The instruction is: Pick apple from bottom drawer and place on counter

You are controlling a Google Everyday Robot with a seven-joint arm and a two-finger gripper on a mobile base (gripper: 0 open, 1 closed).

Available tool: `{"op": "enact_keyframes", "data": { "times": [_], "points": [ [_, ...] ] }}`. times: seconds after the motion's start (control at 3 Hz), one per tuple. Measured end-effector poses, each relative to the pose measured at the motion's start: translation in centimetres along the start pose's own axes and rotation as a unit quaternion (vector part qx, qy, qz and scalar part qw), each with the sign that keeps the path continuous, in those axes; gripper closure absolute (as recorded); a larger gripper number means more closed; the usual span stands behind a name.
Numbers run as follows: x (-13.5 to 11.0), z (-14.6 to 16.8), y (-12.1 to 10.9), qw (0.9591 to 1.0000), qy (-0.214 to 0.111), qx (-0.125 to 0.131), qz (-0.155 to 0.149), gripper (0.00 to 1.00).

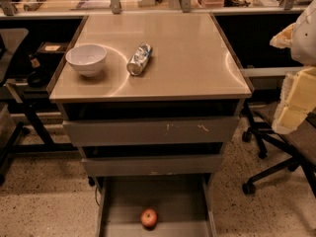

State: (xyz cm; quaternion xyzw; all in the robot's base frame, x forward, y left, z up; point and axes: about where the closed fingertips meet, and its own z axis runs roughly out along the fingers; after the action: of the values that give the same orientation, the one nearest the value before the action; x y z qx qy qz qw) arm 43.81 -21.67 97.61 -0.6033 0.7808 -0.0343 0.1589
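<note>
1. Apple (149,217): small, round, red-orange with a paler patch. Sitting alone on the grey floor of the bottom drawer (118,201), close to the drawer's front edge, roughly midway between the side rails and touching neither.
2. Probably firm and fairly light, with smooth waxy skin. So likely a bit slippery, and keen to roll on that flat floor if nudged off-centre. Prone to bruising under a hard squeeze too.
3. Best bet for a hold: straight down from above, pinching across the widest part with moderate force. No luck making out the stem side, so no point planning around it.
4. Bottom drawer pulled well out and open from above. Seems far enough forward to leave the apple clear of the two shallower drawers (150,131) stacked over it. Still worth lifting straight up before swinging back.
5. Bench (187,58) on top of the cabinet: glossy beige. White bowl (86,59) on the left, crushed can (139,59) lying on its side just beside it, not touching. Right half bare, so looks like the easy drop spot. Hard and slick though, so better to set down gently than to drop.
6. End effector (295,100): off at the right edge of the view, beside the cabinet and well apart from the apple. Fully open.
</note>
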Motion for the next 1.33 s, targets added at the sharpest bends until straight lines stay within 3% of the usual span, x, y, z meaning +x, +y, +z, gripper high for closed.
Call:
{"op": "enact_keyframes", "data": {
  "times": [0.33,0.67,1.33],
  "points": [
    [-0.1,0.4,0.3,1.0,-0.002,0.001,0.001,0.0],
    [-0.3,3.4,2.0,0.9994,-0.025,-0.023,0.009,0.0],
    [-0.7,11.2,6.4,0.9939,-0.041,-0.096,0.034,0.0]
  ]
}}
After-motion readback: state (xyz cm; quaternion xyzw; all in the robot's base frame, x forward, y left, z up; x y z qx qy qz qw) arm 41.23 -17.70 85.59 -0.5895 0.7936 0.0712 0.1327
